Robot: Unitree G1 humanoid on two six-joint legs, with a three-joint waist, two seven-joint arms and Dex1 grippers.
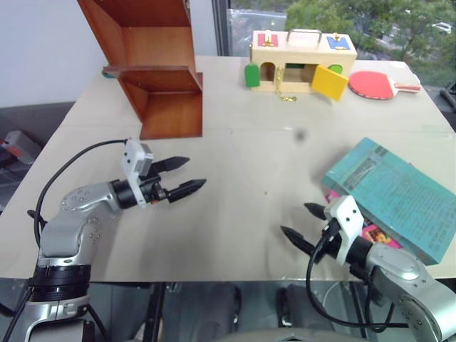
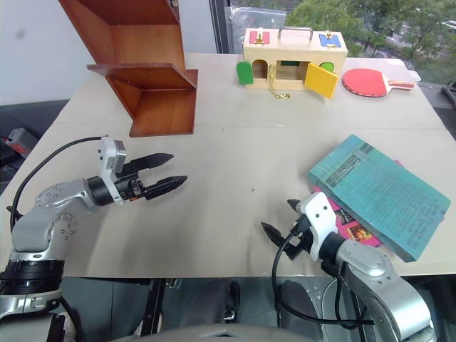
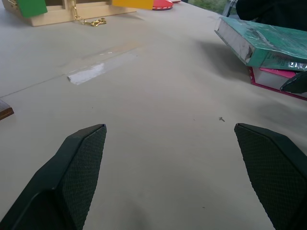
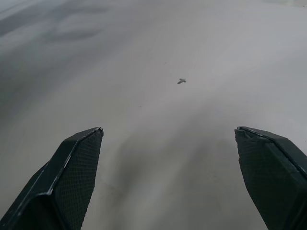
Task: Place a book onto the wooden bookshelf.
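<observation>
The teal-green book (image 1: 399,194) lies flat at the table's right, resting on a thinner magenta-pink book (image 1: 376,235); the left wrist view shows the book (image 3: 261,43) with its pale page edges. The reddish-brown wooden bookshelf (image 1: 155,68) stands at the far left of the table. My left gripper (image 1: 184,176) hovers open over the left part of the table, pointing right, with nothing between its fingers. Near the front edge, my right gripper (image 1: 303,221) is open and empty, just left of the books, pointing left.
A pale wooden box (image 1: 299,60) with coloured doors stands at the back centre, a yellow door hanging open. A red table-tennis bat (image 1: 376,84) lies to its right. A strip of tape (image 3: 98,71) marks the beige table (image 1: 249,164).
</observation>
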